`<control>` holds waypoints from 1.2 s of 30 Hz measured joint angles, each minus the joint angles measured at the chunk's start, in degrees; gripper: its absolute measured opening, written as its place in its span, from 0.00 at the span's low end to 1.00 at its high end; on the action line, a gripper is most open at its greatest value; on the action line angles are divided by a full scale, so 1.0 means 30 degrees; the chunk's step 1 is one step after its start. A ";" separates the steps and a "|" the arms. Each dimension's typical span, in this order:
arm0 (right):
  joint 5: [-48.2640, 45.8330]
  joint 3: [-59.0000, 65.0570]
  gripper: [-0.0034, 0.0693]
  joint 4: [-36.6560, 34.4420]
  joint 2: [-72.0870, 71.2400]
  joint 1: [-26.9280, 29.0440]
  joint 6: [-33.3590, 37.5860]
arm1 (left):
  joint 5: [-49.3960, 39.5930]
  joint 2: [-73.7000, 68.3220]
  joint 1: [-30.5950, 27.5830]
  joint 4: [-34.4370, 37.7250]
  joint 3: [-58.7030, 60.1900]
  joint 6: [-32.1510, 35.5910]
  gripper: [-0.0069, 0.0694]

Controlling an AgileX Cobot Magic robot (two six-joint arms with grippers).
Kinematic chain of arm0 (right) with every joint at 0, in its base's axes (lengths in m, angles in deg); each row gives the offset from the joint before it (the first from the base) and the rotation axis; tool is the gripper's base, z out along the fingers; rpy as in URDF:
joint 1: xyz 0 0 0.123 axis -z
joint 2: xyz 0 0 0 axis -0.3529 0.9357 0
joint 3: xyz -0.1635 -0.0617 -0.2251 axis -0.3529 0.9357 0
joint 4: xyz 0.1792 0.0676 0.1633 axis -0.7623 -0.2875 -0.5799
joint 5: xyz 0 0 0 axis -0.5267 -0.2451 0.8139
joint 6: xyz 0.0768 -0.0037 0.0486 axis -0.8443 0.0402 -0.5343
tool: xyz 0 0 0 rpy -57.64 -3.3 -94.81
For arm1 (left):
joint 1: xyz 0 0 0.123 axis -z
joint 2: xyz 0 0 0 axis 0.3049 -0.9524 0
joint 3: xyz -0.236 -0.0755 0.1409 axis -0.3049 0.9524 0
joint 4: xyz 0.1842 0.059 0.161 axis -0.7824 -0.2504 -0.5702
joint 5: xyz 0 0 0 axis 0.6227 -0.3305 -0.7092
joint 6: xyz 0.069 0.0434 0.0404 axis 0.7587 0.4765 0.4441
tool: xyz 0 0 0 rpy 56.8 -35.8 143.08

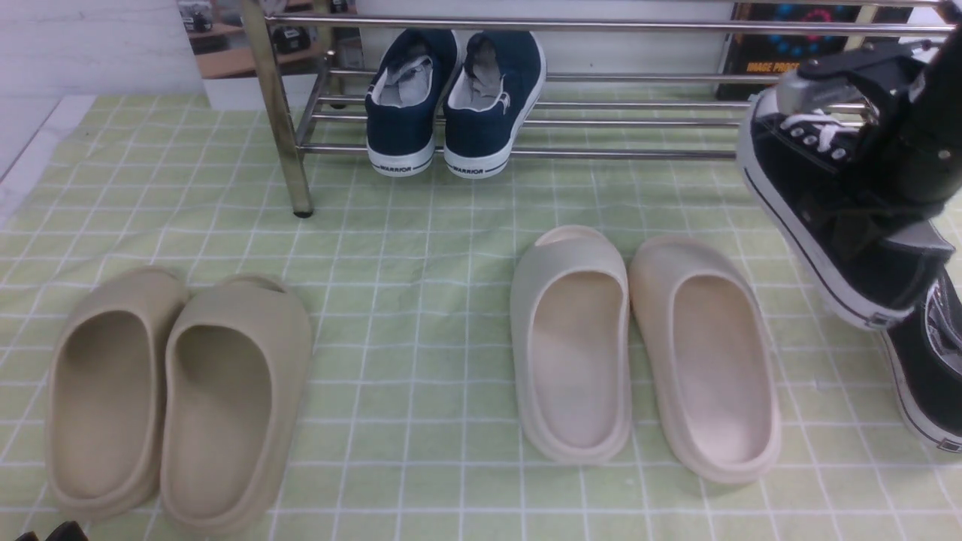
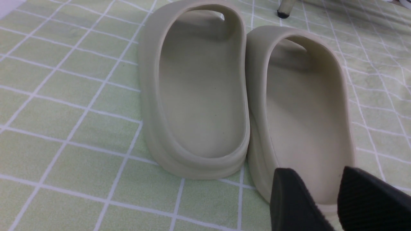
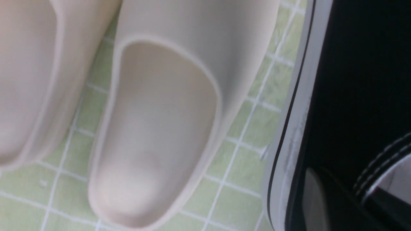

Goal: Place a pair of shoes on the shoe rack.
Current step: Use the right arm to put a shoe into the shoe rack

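Note:
One black canvas sneaker (image 1: 804, 218) with a white sole hangs tilted in the air at the far right, toe toward the shoe rack (image 1: 616, 154). My right gripper (image 1: 864, 195) is shut on its collar, one finger inside the shoe (image 3: 353, 80). The second black sneaker (image 1: 928, 368) lies on the cloth just below it, partly cut off by the frame edge. The chrome rack stands at the back. My left gripper (image 2: 324, 192) is open and empty, hovering over the heel of a beige slide (image 2: 305, 106).
Navy WARRIOR sneakers (image 1: 451, 105) sit on the rack's lower shelf, left of middle. A beige pair of slides (image 1: 173, 391) lies front left and a cream pair (image 1: 646, 346) in the middle, on the green checked cloth. A rack leg (image 1: 301, 188) stands behind the beige pair.

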 joint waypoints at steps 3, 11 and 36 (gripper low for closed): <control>-0.0464 -0.2052 0.06 -0.0027 0.1312 0.0000 0.0142 | 0.0000 0.0000 0.0000 0.0000 0.0000 0.0000 0.40; -0.1171 -0.7915 0.06 -0.0530 0.5504 0.0000 0.0824 | 0.0000 0.0000 0.0000 0.0000 0.0000 0.0000 0.40; 0.0507 -1.4230 0.38 -0.0915 1.0089 0.0000 0.1286 | 0.0000 0.0000 0.0000 0.0000 0.0000 -0.0015 0.40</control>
